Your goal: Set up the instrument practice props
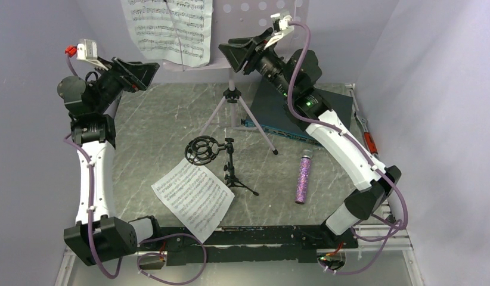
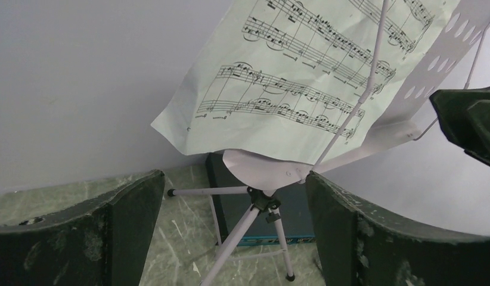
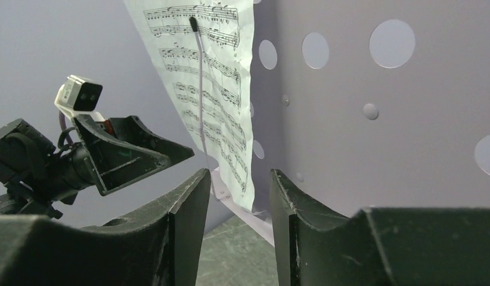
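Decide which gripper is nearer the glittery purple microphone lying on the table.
Right. The right gripper hovers by the music stand, behind and left of the microphone; the left gripper hovers on the stand's other side, farther away.

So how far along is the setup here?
Done: one page sits on the music stand, and the small black tripod stands upright, ring empty. In hand: nothing; the left hand and right hand are open beside the stand. Left: the second page and the microphone lie on the table.

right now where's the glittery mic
Top view: the glittery purple microphone lies on the table, right of centre, between the black tripod stand and the right arm.
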Robot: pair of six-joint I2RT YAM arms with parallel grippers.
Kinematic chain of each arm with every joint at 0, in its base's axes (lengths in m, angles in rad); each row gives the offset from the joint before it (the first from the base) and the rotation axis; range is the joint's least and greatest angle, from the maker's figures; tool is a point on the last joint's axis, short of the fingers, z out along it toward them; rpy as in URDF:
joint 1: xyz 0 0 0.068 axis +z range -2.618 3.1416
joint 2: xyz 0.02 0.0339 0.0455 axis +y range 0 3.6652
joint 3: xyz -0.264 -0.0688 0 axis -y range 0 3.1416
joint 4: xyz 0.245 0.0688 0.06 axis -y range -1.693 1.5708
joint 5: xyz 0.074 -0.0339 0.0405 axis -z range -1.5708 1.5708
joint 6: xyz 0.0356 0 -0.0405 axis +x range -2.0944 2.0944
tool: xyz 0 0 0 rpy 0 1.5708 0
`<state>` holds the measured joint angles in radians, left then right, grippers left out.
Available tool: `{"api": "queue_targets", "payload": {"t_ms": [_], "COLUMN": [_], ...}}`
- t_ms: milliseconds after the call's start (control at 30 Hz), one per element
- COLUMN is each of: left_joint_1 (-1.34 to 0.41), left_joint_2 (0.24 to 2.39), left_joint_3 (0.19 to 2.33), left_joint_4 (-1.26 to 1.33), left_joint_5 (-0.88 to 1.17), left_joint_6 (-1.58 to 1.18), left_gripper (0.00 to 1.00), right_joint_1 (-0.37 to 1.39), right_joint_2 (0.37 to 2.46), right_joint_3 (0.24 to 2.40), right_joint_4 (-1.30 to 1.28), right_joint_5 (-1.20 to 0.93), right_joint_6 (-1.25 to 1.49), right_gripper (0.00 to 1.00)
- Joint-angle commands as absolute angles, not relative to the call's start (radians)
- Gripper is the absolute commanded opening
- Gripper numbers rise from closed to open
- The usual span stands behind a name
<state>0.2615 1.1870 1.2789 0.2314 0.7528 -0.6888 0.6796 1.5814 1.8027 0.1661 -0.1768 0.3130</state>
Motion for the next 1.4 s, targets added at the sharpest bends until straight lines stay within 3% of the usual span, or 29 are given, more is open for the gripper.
{"api": "queue_targets", "payload": {"t_ms": [0, 367, 600, 733, 1000, 1367], "left_joint_1": [0.265, 0.265, 0.265, 0.266, 0.265, 0.265], "left_joint_2": [1.167, 1.139, 1.127, 1.131, 1.127, 1.116], "left_joint_3": [1.319, 1.377, 1.381, 1.369, 1.362, 1.357], "left_joint_4": [0.176, 0.091, 0.069, 0.074, 0.069, 0.042], "left_joint_5": [0.731, 0.687, 0.689, 0.687, 0.683, 0.677], "left_joint_6": [-0.602, -0.499, -0.478, -0.478, -0.47, -0.448], "left_gripper": [0.93, 0.93, 0.93, 0.93, 0.93, 0.93], "right_joint_1": [0.676, 0.668, 0.667, 0.667, 0.665, 0.639], "right_joint_2": [1.554, 1.757, 1.793, 1.812, 1.821, 1.766], "right_joint_3": [1.812, 2.075, 2.086, 2.096, 2.114, 2.073], "right_joint_4": [0.191, 0.057, 0.058, 0.058, 0.05, 0.04], "right_joint_5": [-0.199, -0.338, -0.362, -0.37, -0.336, -0.278], "right_joint_6": [0.301, 0.372, 0.411, 0.42, 0.403, 0.349], "right_gripper": [0.46, 0.45, 0.39, 0.32, 0.01, 0.0]}}
